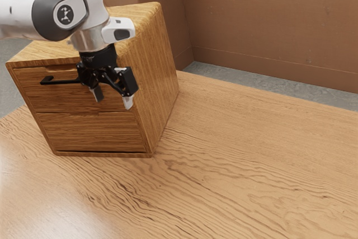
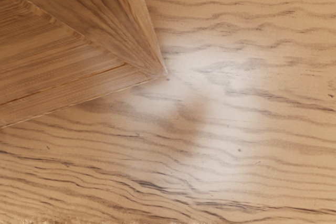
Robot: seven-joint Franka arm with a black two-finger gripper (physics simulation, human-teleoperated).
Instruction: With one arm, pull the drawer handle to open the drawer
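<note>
Wooden cabinet (image 1: 146,48) stands on the surface (image 1: 251,166), upper drawer (image 1: 61,97) apparently shut, black handle (image 1: 58,80) projecting from its front. Gripper (image 1: 113,98) hangs beside the handle's end nearer the cabinet corner, fingers (image 1: 98,93) spread, grasping nothing. Recommended: centre on the bar, clamp, pull straight outward.

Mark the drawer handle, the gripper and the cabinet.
drawer handle (image 1: 59,81): exterior view, middle of the black bar.
gripper (image 1: 113,98): exterior view, midway between its open fingertips.
cabinet (image 1: 154,54): exterior view, its bare side wall.
</note>
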